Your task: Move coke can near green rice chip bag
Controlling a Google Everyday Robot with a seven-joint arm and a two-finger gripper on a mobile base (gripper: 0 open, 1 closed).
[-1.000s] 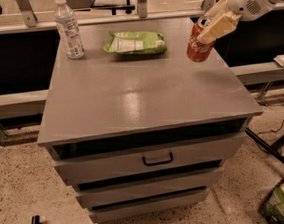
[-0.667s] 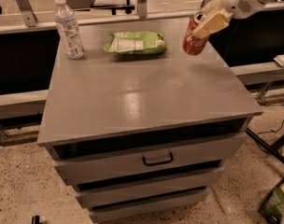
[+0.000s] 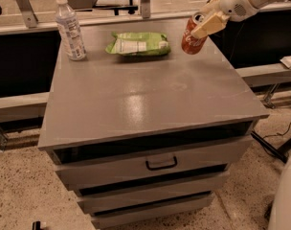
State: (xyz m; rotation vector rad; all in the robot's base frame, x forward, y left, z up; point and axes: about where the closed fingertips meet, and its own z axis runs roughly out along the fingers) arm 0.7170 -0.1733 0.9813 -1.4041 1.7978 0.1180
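Observation:
The coke can (image 3: 191, 38) is red with a silver top, tilted, and held in the air over the back right of the grey cabinet top (image 3: 145, 90). My gripper (image 3: 205, 24) comes in from the upper right and is shut on the can, one tan finger across its side. The green rice chip bag (image 3: 138, 44) lies flat at the back middle of the top, a short way left of the can.
A clear plastic water bottle (image 3: 70, 28) stands upright at the back left corner. The cabinet has drawers with a dark handle (image 3: 161, 164) in front. Cables and a metal frame lie on the floor at right.
My gripper has carried the can a little to the left, toward the chip bag. The bag and bottle have not moved.

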